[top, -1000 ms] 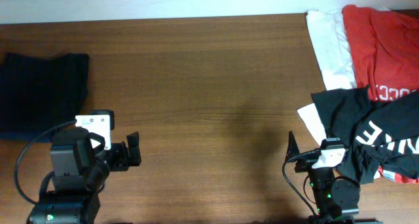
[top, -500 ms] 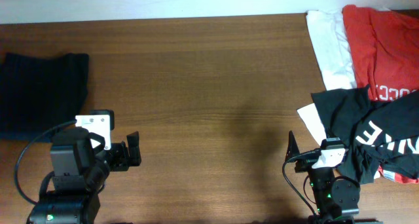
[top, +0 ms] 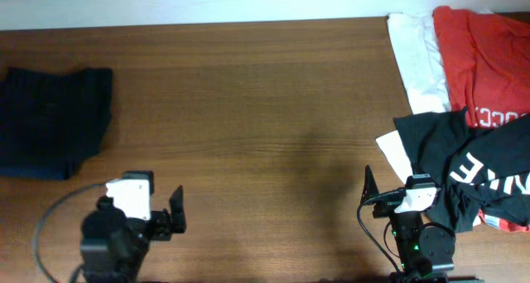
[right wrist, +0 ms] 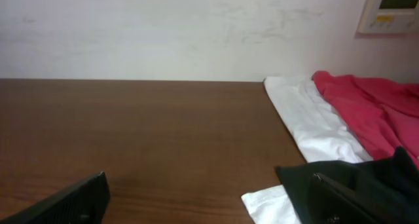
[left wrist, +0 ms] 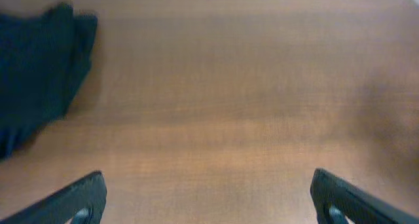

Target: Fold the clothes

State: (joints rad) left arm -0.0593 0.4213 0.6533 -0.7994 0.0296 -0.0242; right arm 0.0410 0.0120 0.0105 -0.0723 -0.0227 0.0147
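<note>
overlapping right claw, black lettered garment, table

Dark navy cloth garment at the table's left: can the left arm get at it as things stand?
Probably yes: the left tool is open and empty, and only wooden table lies between it and the dark navy cloth garment.

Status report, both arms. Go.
Left gripper open, empty. Right gripper open, at clothes pile edge. Dark garment far left. Nothing in the way.
</note>
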